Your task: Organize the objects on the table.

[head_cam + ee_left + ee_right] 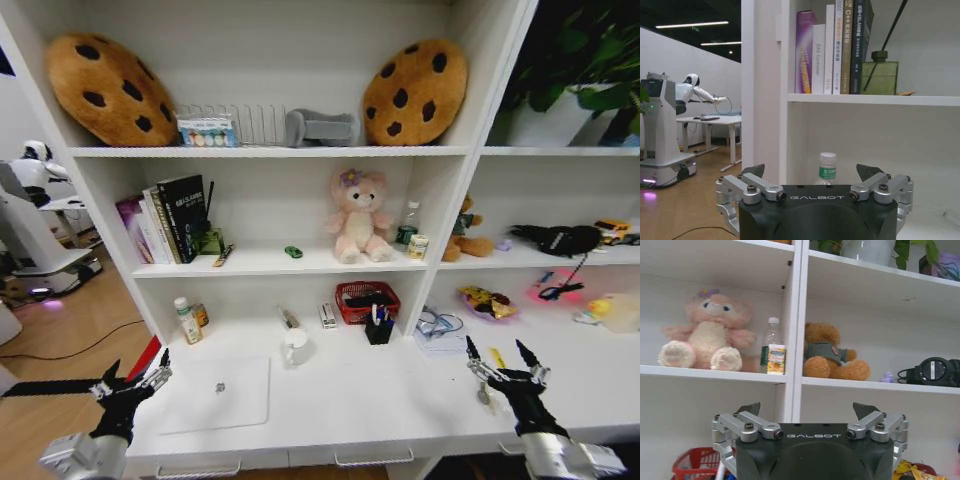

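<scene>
Over the table (400, 400), left end effector (138, 378) and right end effector (497, 356) both spread, empty, laptop (217, 393) between.

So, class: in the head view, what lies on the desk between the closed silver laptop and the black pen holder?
A white mug stands between the laptop and the pen holder; a small white box and a pen-like item lie behind it.

Closed laptop (215, 392) lies on white table (370, 400), near left end effector (135, 374).
</scene>
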Tool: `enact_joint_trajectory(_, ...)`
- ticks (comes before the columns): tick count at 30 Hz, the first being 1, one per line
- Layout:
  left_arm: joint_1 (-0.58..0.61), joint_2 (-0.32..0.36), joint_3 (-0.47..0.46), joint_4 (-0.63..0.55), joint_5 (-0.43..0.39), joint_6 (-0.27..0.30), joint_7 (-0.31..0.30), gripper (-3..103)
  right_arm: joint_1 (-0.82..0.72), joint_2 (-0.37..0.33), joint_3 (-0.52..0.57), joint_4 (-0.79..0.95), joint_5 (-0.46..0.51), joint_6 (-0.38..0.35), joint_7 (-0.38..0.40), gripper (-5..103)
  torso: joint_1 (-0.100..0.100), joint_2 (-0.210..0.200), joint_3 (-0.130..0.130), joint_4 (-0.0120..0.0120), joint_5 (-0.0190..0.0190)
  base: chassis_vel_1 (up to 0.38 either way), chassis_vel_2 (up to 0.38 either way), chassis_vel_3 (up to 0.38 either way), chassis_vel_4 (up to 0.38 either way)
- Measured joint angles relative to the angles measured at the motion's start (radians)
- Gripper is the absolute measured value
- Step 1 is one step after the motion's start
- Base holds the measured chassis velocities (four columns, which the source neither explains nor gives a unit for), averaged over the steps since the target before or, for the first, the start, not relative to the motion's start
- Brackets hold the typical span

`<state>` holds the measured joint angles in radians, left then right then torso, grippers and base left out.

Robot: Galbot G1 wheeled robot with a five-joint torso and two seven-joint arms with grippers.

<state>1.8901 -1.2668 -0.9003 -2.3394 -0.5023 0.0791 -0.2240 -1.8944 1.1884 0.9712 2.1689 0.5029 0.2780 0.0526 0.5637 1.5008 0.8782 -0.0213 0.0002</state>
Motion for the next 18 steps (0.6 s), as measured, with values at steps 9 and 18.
enact_joint_trajectory(9, 0.0, 0.0, 0.0, 0.0, 0.0, 0.0, 0.0, 100, 0.0, 0.0, 0.0, 0.0, 0.0, 0.0, 0.0, 100, 0.0, 0.0, 0.0, 0.0001, -0.0008, 0.215, 0.213, -0.225, -0.213)
enact_joint_trajectory(18, 0.0, 0.0, 0.0, 0.0, 0.0, 0.0, 0.0, 100, 0.0, 0.0, 0.0, 0.0, 0.0, 0.0, 0.0, 100, 0.0, 0.0, 0.0, 0.0003, -0.0001, 0.043, 0.037, -0.049, -0.059)
